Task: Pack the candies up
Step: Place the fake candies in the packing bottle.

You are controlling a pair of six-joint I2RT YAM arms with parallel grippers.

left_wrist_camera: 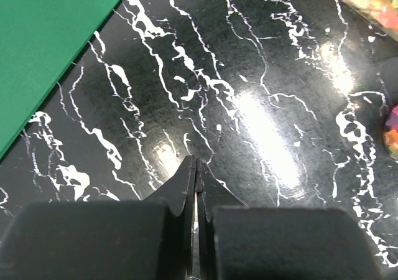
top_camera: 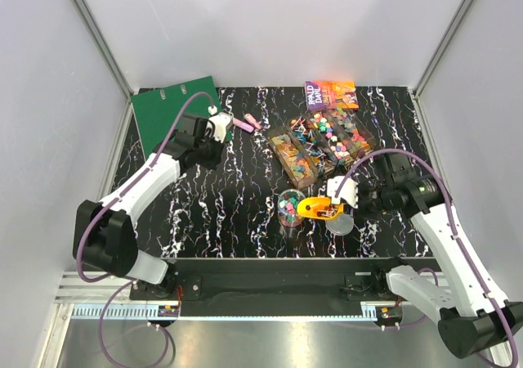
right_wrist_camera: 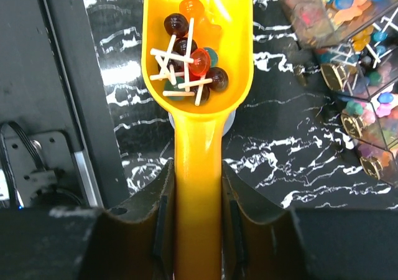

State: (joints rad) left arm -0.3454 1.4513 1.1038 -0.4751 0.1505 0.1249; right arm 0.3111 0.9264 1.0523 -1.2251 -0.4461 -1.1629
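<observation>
While left fingers [left_wrist_camera: 181, 190] meet near the binder [left_wrist_camera: 43, 43] edge, right fingers [right_wrist_camera: 158, 214] clamp the scoop [right_wrist_camera: 198, 162].

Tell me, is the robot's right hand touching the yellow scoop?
Touching. The right wrist view shows the right hand closed on the yellow scoop, with a finger pressed against each side of its handle.

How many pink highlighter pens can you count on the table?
2. One pink highlighter pen lies right of the green binder; the other pen lies beside it, farther right. None seems hidden.
</observation>
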